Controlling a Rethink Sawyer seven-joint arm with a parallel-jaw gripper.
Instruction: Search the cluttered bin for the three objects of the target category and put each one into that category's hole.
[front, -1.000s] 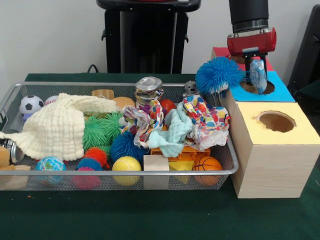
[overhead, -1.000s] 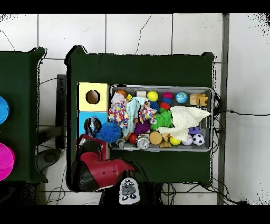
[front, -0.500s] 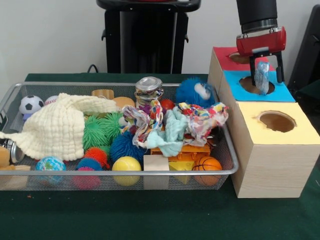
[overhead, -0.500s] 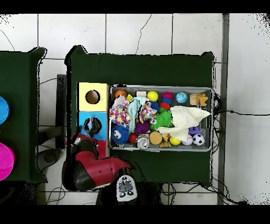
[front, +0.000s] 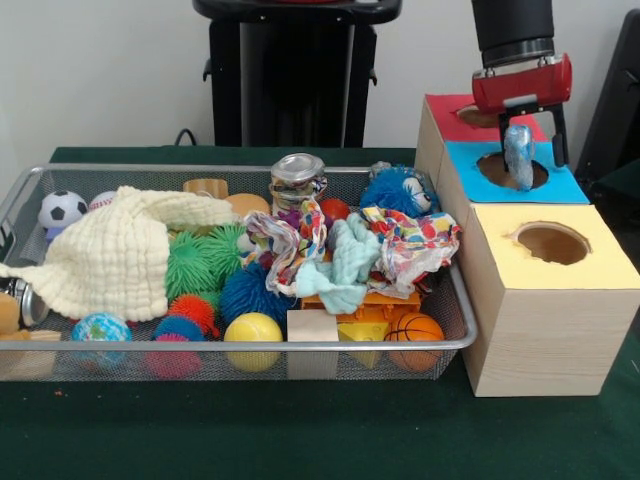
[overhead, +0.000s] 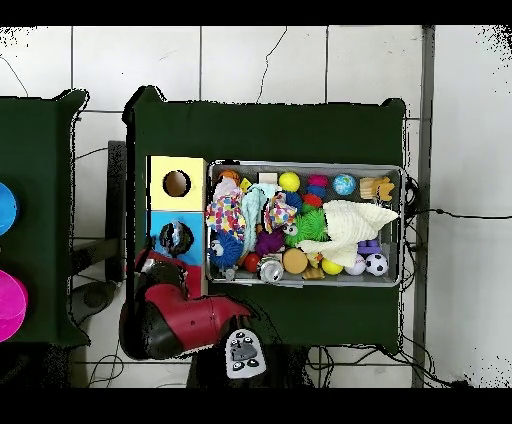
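Since a second ago the fuzzy blue ball (front: 398, 188) that hung up beside the boxes has dropped back into the wire bin (front: 300, 343) and now lies at its back corner next to the boxes, and the patterned cloth (front: 412, 243) near it has settled a little lower. The gripper (front: 519, 156) has stayed above the blue box (front: 560, 185), with a small pale blue, crinkled item (front: 518, 152) hanging between its jaws right over that box's hole (front: 503, 170); the jaws have opened, and the item appears to be partly at the mouth of the hole, not yet fallen in. From above, the hole is in view beside the arm, with the crinkled item showing at its mouth. As a judgement, this is the drop-off of one target piece; how many of the three have already gone in cannot be told. The bin is still crowded: a cream cloth (front: 115, 255), a jar (front: 297, 182), spiky balls, a yellow ball (front: 253, 334) and a small basketball (front: 413, 330), so more searching likely remains. The yellow box (front: 560, 320) and the red box (front: 450, 108) play no part now.
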